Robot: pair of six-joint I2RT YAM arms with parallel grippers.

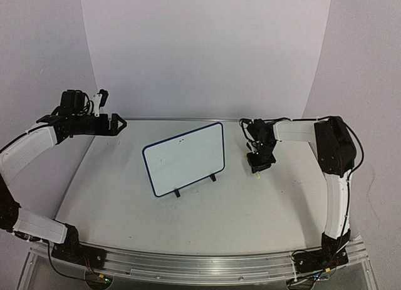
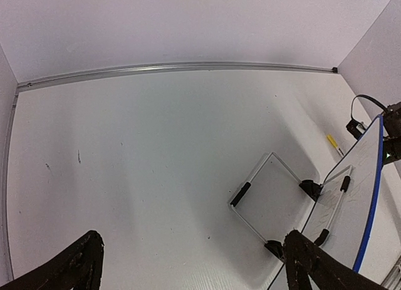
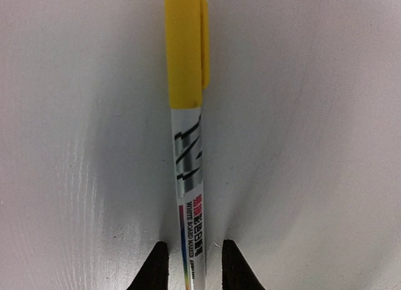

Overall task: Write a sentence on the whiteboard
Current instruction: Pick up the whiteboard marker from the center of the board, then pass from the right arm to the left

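Currently the whiteboard (image 1: 185, 157) is standing near the middle of the worktop (image 1: 250, 221), leaning back on its two black feet (image 1: 177, 193); its white face is turning toward the near edge, and its thin dark-blue frame is running up from near left to far right; in the left wrist view the board is showing from behind at the right edge, with a bent wire stand (image 2: 266, 196) propping it up.

Just right of the board, and apart from it, the right claw (image 1: 258, 163) is pointing straight down at the worktop; it is hanging over a whiteboard marker (image 3: 188, 177) that is lying flat on the white surface; the marker's yellow cap (image 3: 186, 46) is pointing away from the fingertips (image 3: 155, 268), and its printed white barrel is running between them; the two fingers are standing partly spread, one on each side of the barrel, each close to it with a thin gap showing, so they are straddling the marker and not pinching it; whether the tips are touching the worktop I cannot tell.

Over at the far left, the left arm is holding its claw (image 1: 116, 123) high above the worktop and well apart from the board; its fingers (image 2: 75, 268) are standing spread wide, gripping nothing, and aiming rightward across the surface; a metal rail (image 1: 200, 265) is running along the near edge, where both arm bases are sitting.
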